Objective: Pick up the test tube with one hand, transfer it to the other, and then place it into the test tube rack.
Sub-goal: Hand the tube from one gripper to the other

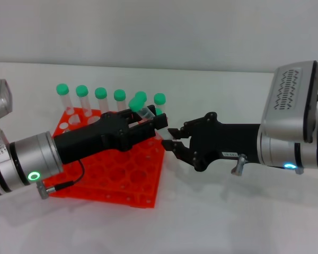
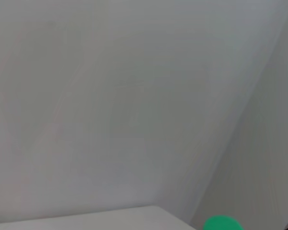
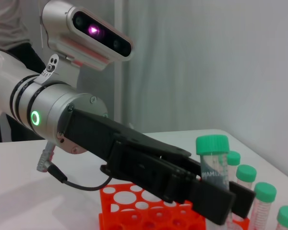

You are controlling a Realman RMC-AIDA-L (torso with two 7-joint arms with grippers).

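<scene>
My left gripper (image 1: 155,120), on the arm with the green-lit ring, is closing on the test tube (image 1: 143,110), a clear tube with a green cap. My right gripper holds the tube tilted above the far right part of the orange-red test tube rack (image 1: 122,177). The right wrist view shows the left gripper still partly open, with the tube (image 3: 212,165) between the black fingers (image 3: 216,203). Only the green cap (image 2: 222,224) shows in the left wrist view. My right gripper (image 1: 169,139), on the arm with the blue-lit ring, is nearly shut on the tube's lower end just right of the left fingertips.
Several other green-capped tubes (image 1: 82,98) stand in the rack's back row and also show in the right wrist view (image 3: 264,201). The rack sits on a white table (image 1: 228,211) with a pale wall behind. A cable (image 1: 69,182) hangs from the left wrist over the rack.
</scene>
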